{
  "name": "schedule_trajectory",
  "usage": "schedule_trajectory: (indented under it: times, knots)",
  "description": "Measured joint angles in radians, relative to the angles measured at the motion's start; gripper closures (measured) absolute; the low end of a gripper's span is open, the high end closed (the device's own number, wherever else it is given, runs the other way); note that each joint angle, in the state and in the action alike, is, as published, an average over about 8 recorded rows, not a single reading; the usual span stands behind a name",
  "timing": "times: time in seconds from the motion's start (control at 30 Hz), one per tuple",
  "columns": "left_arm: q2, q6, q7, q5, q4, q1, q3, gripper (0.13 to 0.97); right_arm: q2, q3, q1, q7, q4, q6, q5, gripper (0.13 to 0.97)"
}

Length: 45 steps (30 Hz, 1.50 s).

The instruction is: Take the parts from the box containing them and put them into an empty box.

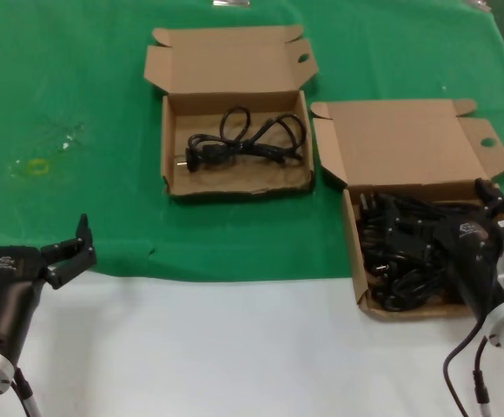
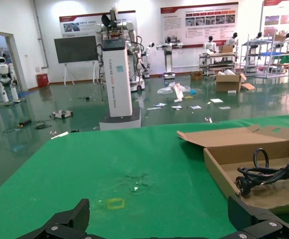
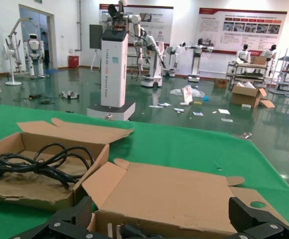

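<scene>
The box containing the parts (image 1: 354,233) stands at the right, its broad lid (image 3: 174,194) open, with several black power cords (image 1: 400,252) piled in its tray. My right gripper (image 1: 447,213) is open just above that pile and holds nothing; the right wrist view shows it (image 3: 159,226) over the carton's back wall and a plug (image 3: 129,231). The other carton (image 1: 167,139), with the shorter lid, stands back and centre and holds one coiled cord (image 1: 248,139); it also shows in the left wrist view (image 2: 219,169). My left gripper (image 1: 30,233) is open and empty at the front left.
A green cloth (image 1: 69,104) covers the table's far part, with a small yellow mark (image 1: 36,165) on it. A white strip (image 1: 217,347) runs along the near edge. The two cartons stand close together, their side flaps almost touching.
</scene>
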State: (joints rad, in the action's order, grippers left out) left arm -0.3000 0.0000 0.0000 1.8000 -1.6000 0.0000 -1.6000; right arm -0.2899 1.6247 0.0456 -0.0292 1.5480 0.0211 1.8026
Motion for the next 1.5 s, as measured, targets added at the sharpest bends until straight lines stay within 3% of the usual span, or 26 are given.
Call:
schedule_trajectory:
  times: [1.5]
  knots:
    - [0.000, 0.000, 0.000, 0.000, 0.000, 0.000, 0.000, 0.132, 0.000, 0.000, 0.000, 0.000, 0.000, 0.000, 0.000, 0.129]
